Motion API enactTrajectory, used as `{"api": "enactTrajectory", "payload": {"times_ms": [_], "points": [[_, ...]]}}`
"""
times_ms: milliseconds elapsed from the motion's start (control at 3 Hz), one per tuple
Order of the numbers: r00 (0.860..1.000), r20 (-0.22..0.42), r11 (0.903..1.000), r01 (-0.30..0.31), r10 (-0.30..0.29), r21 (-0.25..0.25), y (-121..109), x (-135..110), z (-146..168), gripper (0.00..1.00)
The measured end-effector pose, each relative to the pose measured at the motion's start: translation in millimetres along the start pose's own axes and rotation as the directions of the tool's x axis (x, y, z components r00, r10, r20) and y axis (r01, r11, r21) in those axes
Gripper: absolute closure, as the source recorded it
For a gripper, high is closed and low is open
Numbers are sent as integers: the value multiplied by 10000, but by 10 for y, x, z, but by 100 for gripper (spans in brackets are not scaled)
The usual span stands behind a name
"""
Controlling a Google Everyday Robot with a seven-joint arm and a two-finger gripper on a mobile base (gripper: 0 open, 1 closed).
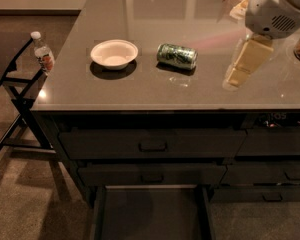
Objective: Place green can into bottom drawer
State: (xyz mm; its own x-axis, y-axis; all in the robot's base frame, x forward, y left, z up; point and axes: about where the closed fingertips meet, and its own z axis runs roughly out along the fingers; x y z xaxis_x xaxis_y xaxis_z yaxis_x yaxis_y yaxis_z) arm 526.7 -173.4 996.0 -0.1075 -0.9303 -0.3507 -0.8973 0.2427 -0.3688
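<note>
Water bottle (41, 54): upright on a black frame (20, 86) left of the counter, off the work surface and no part of this job.
Counter (155, 91): grey and glossy; it carries the bowl and the can.
Bowl (114, 53): white, sitting upright on the counter left of the can, apart from it.
Bottom drawer (150, 215): pulled out below the two shut drawers (153, 145), its flat inside bare, likely left open to take the can.
Green can (177, 56): lying on its side on the counter, between the bowl and the gripper, touching neither. Its length runs left to right, so I judge it could roll if nudged.
Gripper (235, 76): pale, hanging from the white arm (275, 9) at the right, well above the counter, tip angled down and left toward the can but well short of it. Open or closed: open. It holds no can.
Step in hand: likely the reach for the can; the pick-up is not yet done.
</note>
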Motion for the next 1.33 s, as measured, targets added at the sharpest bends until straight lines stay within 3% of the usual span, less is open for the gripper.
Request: {"api": "enactTrajectory", "payload": {"times_ms": [667,1333], "points": [[10000,26,9999,43,-43,155,-54,-16,61,0],[9924,1213,9987,-279,225,427,-476,-178,479,0]]}}
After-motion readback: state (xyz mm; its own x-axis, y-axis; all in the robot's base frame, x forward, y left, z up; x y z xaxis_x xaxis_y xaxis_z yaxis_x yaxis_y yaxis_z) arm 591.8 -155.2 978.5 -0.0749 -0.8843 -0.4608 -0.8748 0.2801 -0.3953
